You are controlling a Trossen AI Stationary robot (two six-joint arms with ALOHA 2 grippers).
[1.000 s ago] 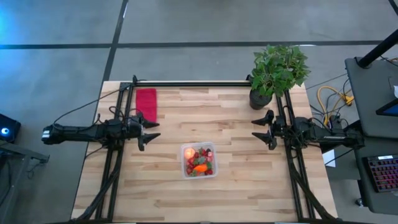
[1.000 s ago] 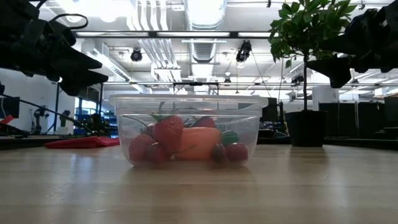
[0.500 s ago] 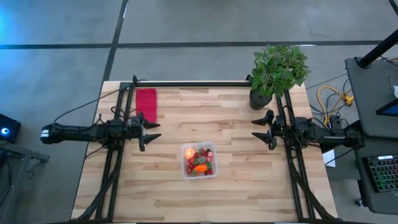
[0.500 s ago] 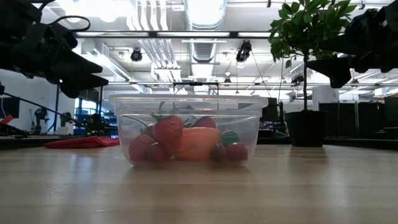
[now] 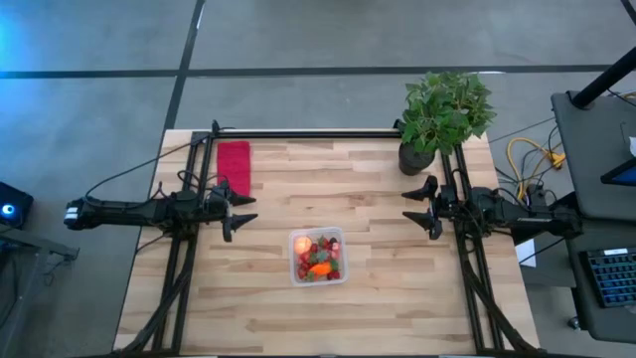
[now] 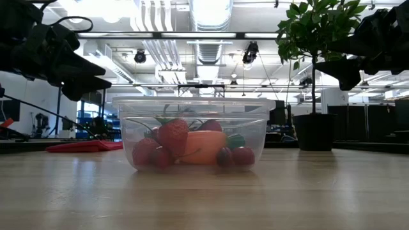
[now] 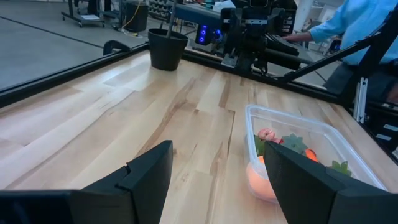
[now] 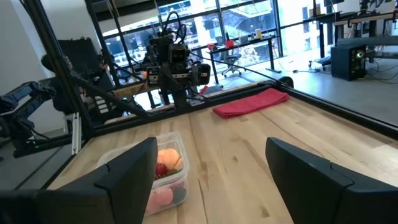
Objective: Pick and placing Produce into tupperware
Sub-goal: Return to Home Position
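table (image 5: 397, 288) centre: tupperware (image 5: 293, 241), produce (image 5: 320, 261) in it | back left: cloth (image 5: 235, 164) | back right corner: plant (image 5: 447, 109)

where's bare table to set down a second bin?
Bare wood: back middle, between cloth and plant pot; and the whole strip beyond the tupperware, away from both. Crowded: both side edges under the arm frames, with left gripper and right gripper pointing inward at mid-table.

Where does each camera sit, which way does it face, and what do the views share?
High: overhead, straight down; left arm, right arm flank tupperware.
Low: tabletop height, level across; arms at top corners.
Left wrist: past own open jaws toward right arm.
Right wrist: past own open jaws toward left arm, red cloth.
Shared: tupperware in all four.
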